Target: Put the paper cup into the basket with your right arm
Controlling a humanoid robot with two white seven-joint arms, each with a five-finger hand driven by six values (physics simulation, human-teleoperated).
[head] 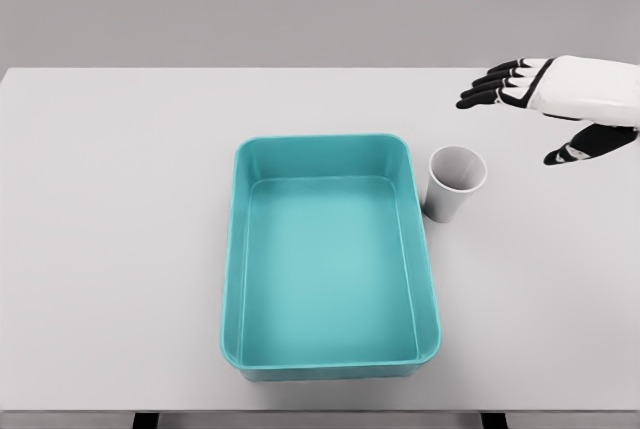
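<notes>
Head view — paper cup (457, 182) upright, mouth up, beside basket (330, 347) — right hand (545, 99) apart, fingers spread, empty.

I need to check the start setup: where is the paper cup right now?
In the head view, the paper cup stands upright on the table, just right of the teal basket near its far right corner, outside it, with the open right hand beyond it.

the single head camera looked steeply down and forward from above the near edge of the pale grey flat worktop (120, 249), close enough that it filled nearly the whole frame.
</notes>
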